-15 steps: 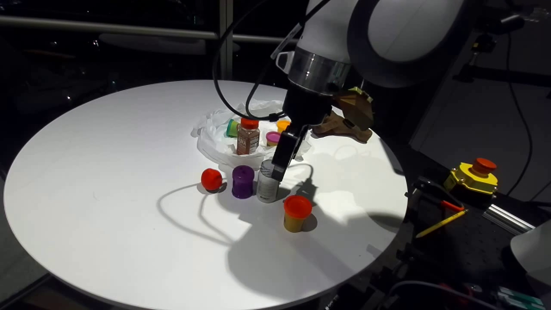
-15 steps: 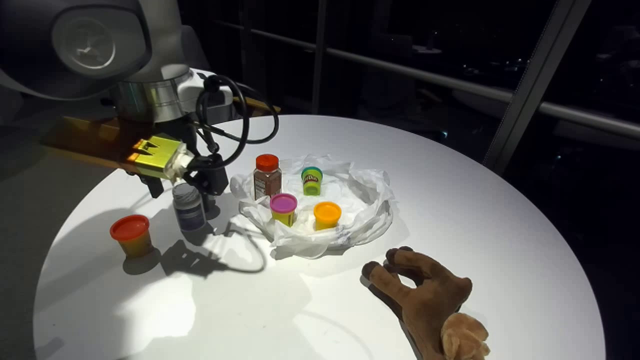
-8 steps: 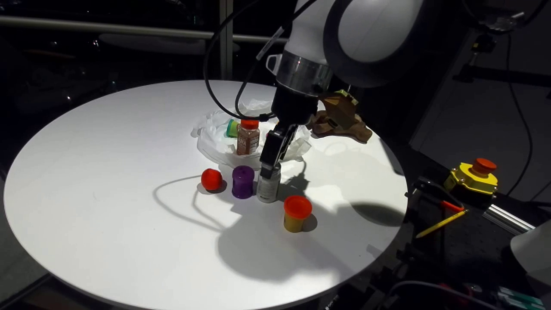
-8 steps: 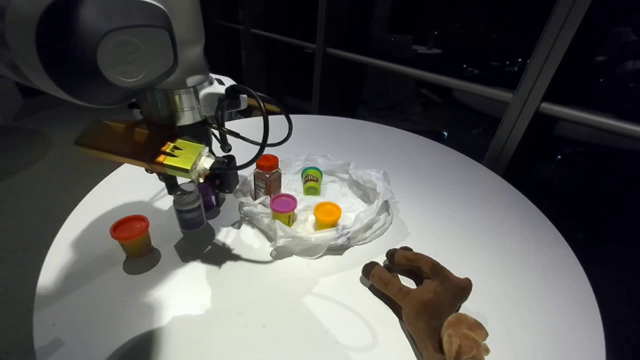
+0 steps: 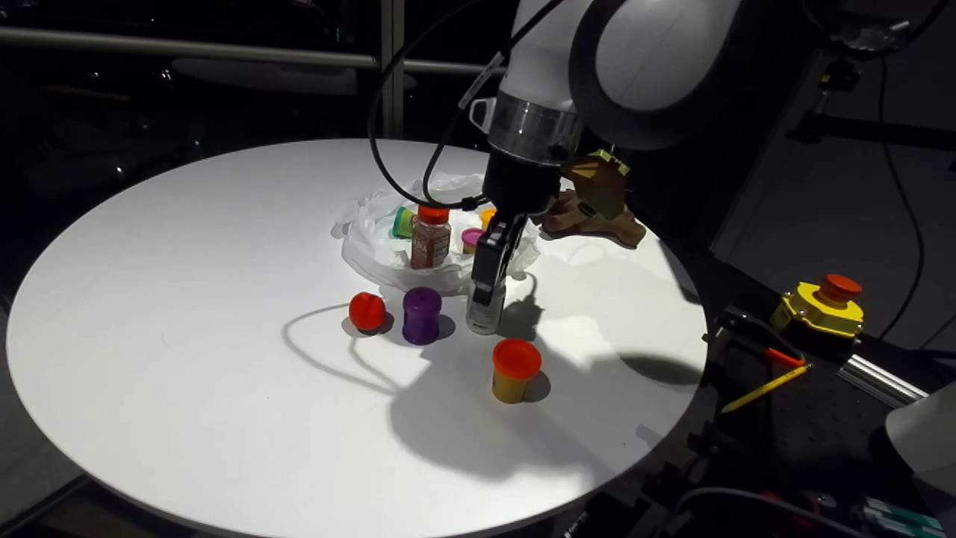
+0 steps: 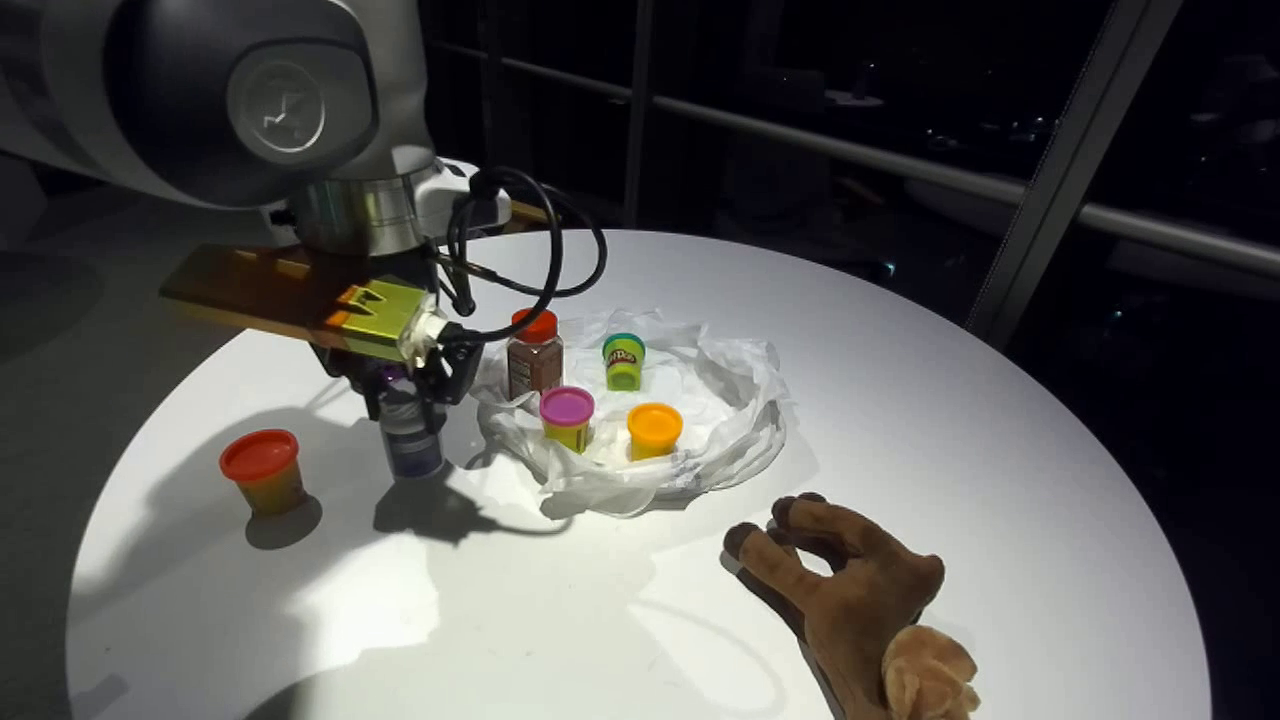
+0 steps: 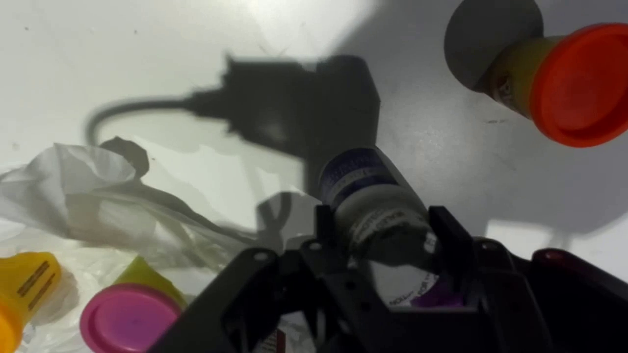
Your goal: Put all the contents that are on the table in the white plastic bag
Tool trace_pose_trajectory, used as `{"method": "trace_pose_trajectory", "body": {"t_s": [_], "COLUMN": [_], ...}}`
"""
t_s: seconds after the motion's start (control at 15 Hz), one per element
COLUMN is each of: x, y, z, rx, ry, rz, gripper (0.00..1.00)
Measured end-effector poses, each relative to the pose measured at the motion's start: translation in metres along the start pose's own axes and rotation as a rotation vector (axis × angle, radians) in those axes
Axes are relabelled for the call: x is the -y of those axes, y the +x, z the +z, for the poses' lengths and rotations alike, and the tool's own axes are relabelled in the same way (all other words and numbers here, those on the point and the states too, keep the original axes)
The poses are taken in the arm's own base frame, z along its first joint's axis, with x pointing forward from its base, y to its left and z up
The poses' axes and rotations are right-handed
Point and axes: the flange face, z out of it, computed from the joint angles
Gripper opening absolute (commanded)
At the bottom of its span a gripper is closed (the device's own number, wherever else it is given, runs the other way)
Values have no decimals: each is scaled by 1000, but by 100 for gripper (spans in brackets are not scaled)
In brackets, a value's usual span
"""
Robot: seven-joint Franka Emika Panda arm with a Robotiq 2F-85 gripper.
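Over a white counter [image 5: 224, 411], the end effector [image 6: 406, 405], clamped on a bottle [image 6: 412, 448], appears mid-pickup, with a lift into the bag [image 6: 605, 492] beside it likely next.

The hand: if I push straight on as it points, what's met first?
The hand points down, so probably the round white tabletop, met by the base of the white-and-blue cylindrical bottle in its grip; whether it already touches is unclear.
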Motion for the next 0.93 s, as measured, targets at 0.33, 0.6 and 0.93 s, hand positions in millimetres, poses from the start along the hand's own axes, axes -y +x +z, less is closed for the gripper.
{"method": "trace_pose_trajectory", "body": {"t_s": [0.33,0.6,0.93], "x": [8,10,-21], "y": [30,83,137], "z": [-44,-94,-112], "rx": [43,-20,-110], "ry": [-25,-30,-44], "rz": [68,91,131], "gripper": [28,28,27]}}
